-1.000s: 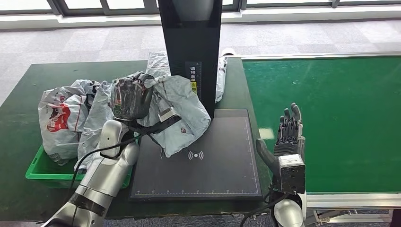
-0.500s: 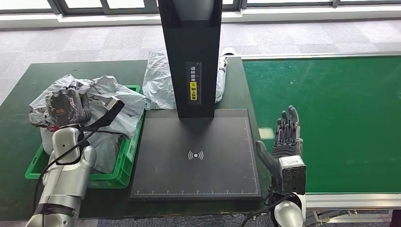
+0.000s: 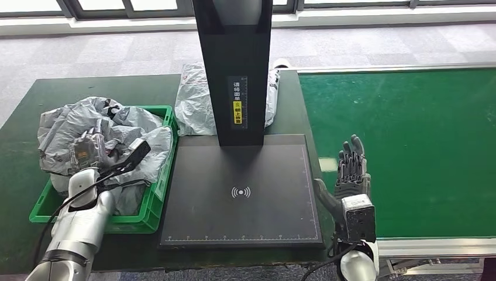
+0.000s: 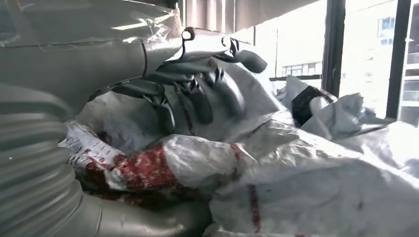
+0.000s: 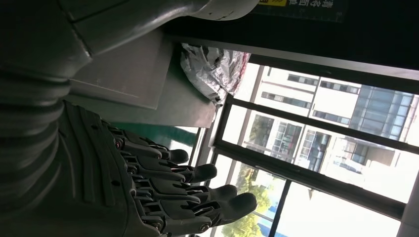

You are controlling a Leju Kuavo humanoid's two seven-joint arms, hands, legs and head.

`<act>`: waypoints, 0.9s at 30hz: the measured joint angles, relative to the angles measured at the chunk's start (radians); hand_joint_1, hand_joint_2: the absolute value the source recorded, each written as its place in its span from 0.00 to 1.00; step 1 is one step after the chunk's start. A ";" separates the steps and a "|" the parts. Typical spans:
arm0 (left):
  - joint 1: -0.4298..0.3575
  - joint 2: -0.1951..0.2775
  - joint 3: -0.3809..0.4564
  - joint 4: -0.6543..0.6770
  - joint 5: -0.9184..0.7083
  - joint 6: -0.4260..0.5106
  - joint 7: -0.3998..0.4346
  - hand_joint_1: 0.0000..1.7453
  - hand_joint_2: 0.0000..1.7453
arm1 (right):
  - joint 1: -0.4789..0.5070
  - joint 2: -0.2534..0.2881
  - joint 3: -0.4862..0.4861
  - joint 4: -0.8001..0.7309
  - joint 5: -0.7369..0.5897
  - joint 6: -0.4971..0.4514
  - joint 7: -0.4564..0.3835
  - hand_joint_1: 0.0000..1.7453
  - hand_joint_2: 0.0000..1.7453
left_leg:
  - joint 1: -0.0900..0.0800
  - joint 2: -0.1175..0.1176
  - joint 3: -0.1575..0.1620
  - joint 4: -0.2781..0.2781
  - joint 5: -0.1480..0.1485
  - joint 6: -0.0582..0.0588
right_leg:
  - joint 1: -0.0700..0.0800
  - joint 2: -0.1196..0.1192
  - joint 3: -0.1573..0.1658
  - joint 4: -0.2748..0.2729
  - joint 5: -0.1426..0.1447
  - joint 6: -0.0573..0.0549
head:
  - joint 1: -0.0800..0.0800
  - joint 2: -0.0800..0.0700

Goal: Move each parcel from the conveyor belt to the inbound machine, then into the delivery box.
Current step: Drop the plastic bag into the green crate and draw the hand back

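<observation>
grey parcel point(image 3: 193, 105) behind scanner column point(image 3: 233, 70), beside green crate point(image 3: 157, 190)

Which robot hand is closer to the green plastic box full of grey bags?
Left. The left hand rests on the grey bags piled in the green plastic box. The right hand is open beside the green conveyor belt, across the black scanner plate.

One green crate point(image 3: 157, 199) sits on the table, heaped with crumpled grey parcels point(image 3: 99, 126); how many lie in that pile I cannot tell. One more grey parcel point(image 3: 196, 105) lies behind the column of the single scanning machine point(image 3: 240, 193). There is one green conveyor belt point(image 3: 409, 146), and two robot hands: the left hand point(image 3: 88, 153) and the right hand point(image 3: 351, 170).
</observation>
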 joint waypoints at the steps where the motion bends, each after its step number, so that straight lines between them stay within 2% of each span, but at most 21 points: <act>1: -0.005 -0.005 0.002 0.003 0.018 0.007 -0.016 0.00 1.00 | 0.006 -0.001 0.000 0.000 0.000 0.000 0.000 0.00 1.00 | 0.000 0.000 0.000 0.000 0.000 0.000 | 0.000 0.000 0.000 0.000 0.000 0.000 | 0.000 0.000; 4: -0.015 -0.017 0.007 0.008 0.056 0.016 -0.045 0.00 1.00 | 0.020 -0.003 0.000 -0.001 0.001 -0.001 0.000 0.00 1.00 | 0.000 0.001 0.000 0.000 0.000 0.000 | 0.000 0.001 0.000 0.000 0.000 0.000 | 0.000 0.000; 7: -0.015 -0.034 0.012 -0.004 0.166 0.053 -0.120 0.00 1.00 | 0.032 -0.004 0.000 -0.003 0.000 -0.002 -0.001 0.00 1.00 | 0.000 0.000 0.000 0.000 0.000 0.000 | 0.000 0.000 0.000 0.000 0.000 0.000 | 0.000 0.000; 9: -0.013 -0.048 0.013 -0.036 0.292 0.080 -0.192 0.00 1.00 | 0.042 -0.005 0.000 -0.008 0.000 -0.004 -0.002 0.00 1.00 | 0.000 0.000 0.000 0.000 0.000 0.000 | 0.000 0.000 0.000 0.000 0.000 0.000 | 0.000 0.000; 13: 0.003 -0.081 0.012 -0.156 0.657 0.096 -0.371 0.00 1.00 | 0.058 -0.005 0.000 -0.016 0.000 -0.017 -0.005 0.00 1.00 | 0.000 0.000 -0.001 0.000 0.000 0.000 | 0.000 0.000 0.000 0.000 0.000 0.000 | 0.000 0.000; 15: 0.009 -0.092 0.007 -0.225 0.767 0.106 -0.414 0.00 1.00 | 0.060 -0.005 0.000 -0.017 0.000 -0.023 -0.006 0.00 1.00 | 0.000 0.000 -0.001 0.000 0.000 0.000 | 0.000 0.000 0.000 0.000 0.000 0.000 | 0.000 0.000; 22: 0.020 -0.105 -0.005 -0.333 0.815 0.115 -0.432 0.00 1.00 | 0.061 -0.005 0.000 -0.018 0.000 -0.025 -0.007 0.00 1.00 | 0.000 0.001 -0.001 0.000 0.000 0.000 | 0.000 0.000 0.000 0.000 0.000 0.000 | 0.000 0.000; 25: 0.023 -0.114 -0.014 -0.359 0.896 0.133 -0.510 0.00 1.00 | 0.059 -0.004 0.000 -0.018 0.000 -0.027 -0.016 0.00 1.00 | 0.000 0.000 0.000 0.000 0.000 0.000 | 0.000 0.000 0.000 0.000 0.000 0.000 | 0.000 0.000; 27: 0.023 -0.125 -0.033 -0.379 0.974 0.103 -0.549 0.00 1.00 | 0.054 -0.004 0.004 -0.018 0.001 -0.032 -0.023 0.00 1.00 | 0.000 0.000 -0.001 0.000 0.000 0.000 | 0.000 0.000 0.000 0.000 0.000 0.000 | 0.000 0.000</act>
